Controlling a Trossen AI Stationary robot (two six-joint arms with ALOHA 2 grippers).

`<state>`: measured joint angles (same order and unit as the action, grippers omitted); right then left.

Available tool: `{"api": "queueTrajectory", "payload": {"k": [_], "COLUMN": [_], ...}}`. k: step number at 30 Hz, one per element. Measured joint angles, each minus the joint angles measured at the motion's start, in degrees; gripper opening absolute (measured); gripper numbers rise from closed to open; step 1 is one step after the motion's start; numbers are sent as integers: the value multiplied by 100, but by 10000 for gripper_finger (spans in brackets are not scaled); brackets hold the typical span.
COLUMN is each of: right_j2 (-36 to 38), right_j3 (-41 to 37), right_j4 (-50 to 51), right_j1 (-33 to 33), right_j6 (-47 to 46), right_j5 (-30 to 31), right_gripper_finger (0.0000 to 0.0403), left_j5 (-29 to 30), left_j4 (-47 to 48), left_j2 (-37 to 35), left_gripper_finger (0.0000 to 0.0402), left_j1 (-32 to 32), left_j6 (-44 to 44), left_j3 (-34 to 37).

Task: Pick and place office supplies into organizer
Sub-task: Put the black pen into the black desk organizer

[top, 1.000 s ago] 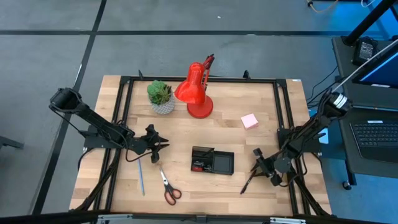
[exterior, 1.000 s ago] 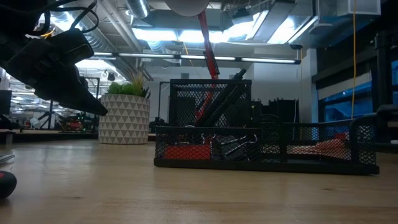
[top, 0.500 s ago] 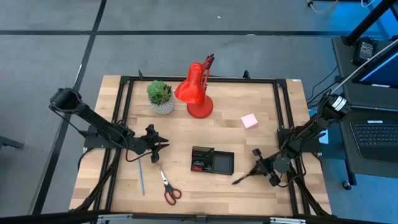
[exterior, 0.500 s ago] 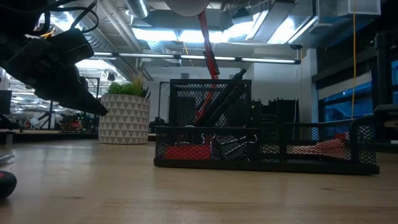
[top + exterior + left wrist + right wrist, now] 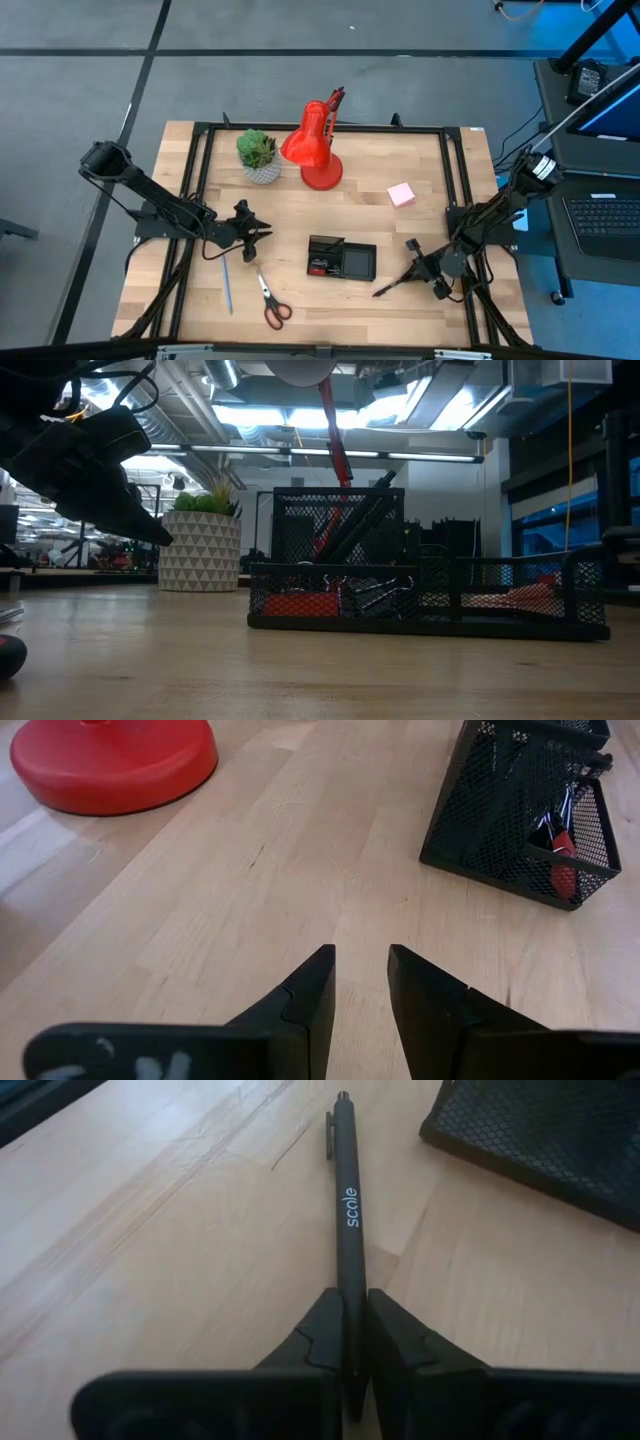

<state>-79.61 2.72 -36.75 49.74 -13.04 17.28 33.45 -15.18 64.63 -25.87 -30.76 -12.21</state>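
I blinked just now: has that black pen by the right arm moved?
Yes. The pen, clamped in the right gripper, has swung its free end toward the organizer, lying flatter than before.

From above, the light is even and soft, and the red lamp (image 5: 312, 150) throws only a faint shadow on the table (image 5: 420, 160). In the low view the near tabletop is blurred, while bright ceiling lights glare at 12 o'clock and the left arm (image 5: 90, 460) at 10 o'clock is a dark silhouette. Both wrist views are bright; their own fingers (image 5: 300, 1010) are out of focus.
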Motion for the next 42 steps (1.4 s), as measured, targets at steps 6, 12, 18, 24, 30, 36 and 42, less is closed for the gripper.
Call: {"api": "queueTrajectory", "payload": {"k": [6, 12, 18, 24, 30, 36, 42], "right_j2": [-3, 0, 7, 11, 15, 17, 22], "right_j3": [145, 319, 614, 1042, 1555, 2099, 2625], "right_j4": [43, -1, -39, -48, -63, -66, -61], "right_j1": [2, 0, 0, 0, -5, -213, -693], "right_j6": [9, 11, 173, 771, 1653, 2557, 3172], "right_j5": [72, 114, 140, 163, 528, 1184, 1279], "right_gripper_finger": [24, 26, 27, 28, 28, 29, 26], "left_j5": [-3, -4, -112, -210, -208, -238, -579], "left_j4": [0, 0, 0, -14, -368, -1505, -2879], "left_j2": [-1, -1, -1, -1, 1, -1, 0], "left_gripper_finger": [90, 90, 90, 90, 90, 100, 141], "left_j1": [0, 0, 0, 0, 0, 0, 0], "left_j6": [0, 0, 0, 0, 314, 1539, 2883], "left_j3": [-1, 0, -1, -1, 0, -4, -7]}}
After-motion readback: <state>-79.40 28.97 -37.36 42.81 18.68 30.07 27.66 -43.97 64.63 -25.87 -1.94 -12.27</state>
